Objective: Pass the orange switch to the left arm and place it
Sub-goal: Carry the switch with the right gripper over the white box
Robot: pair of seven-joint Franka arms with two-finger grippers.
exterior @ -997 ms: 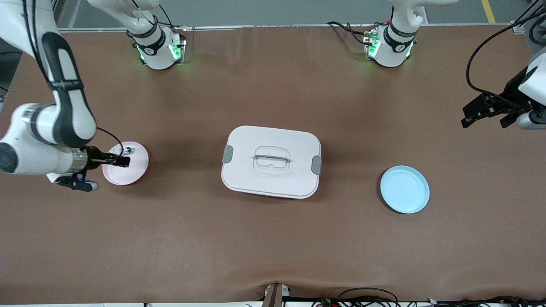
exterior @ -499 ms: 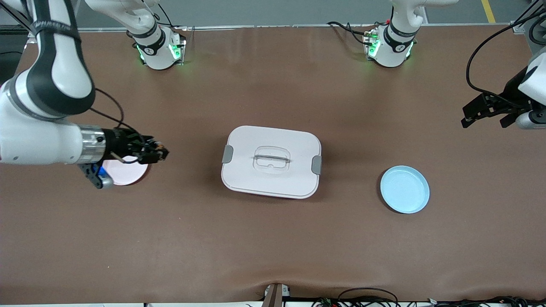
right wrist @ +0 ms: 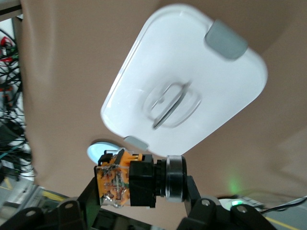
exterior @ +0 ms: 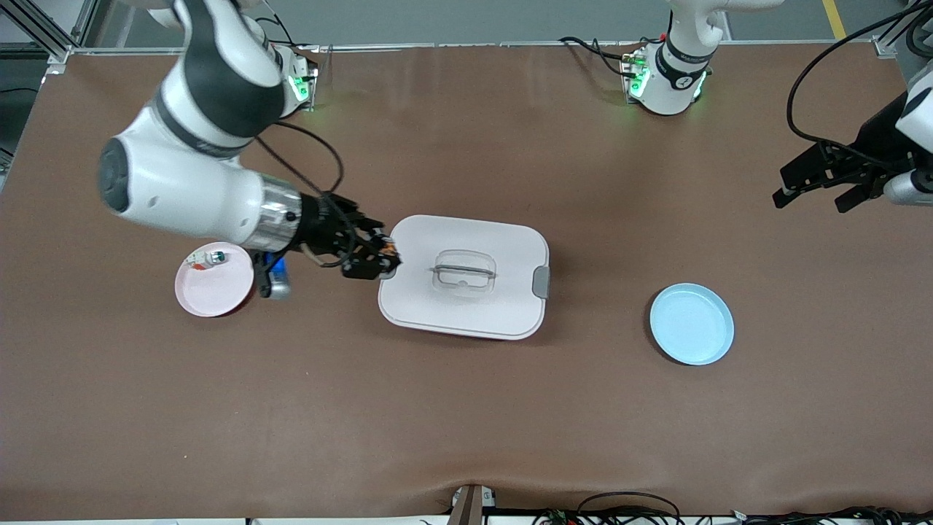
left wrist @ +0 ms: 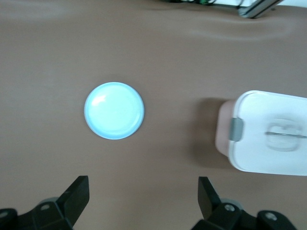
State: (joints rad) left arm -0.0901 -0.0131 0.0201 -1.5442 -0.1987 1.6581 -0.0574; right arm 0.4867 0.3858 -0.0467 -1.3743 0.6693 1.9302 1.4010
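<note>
pink plate [exterior: 211, 292]: sitting on the table [exterior: 466, 408] toward the right arm's end, well apart from the box; carrying a small white-and-green component [exterior: 216, 257] near its rim.
right arm [exterior: 197, 146]: reaching from its base toward the box, wrist passing above the pink plate's edge.
right gripper [exterior: 379, 257]: hanging over the box's edge at the right arm's end, by the grey clip there; jaws clamping the orange switch.
orange switch [right wrist: 125, 184]: sitting up in the air between the right gripper's fingers, over that same box edge; right wrist view is showing the orange end, black body and a silver ring.
box [exterior: 474, 299]: sitting mid-table, lid on, grey side clips on both ends, recessed handle on top.
blue plate [exterior: 691, 324]: lying on the table toward the left arm's end, well apart from the box, slightly nearer the front camera than the box's centre.
left gripper [exterior: 822, 182]: moving up over the table at the left arm's end, well apart from the box; jaws standing wide, holding nothing. Left wrist view is showing the blue plate and one box end below.
</note>
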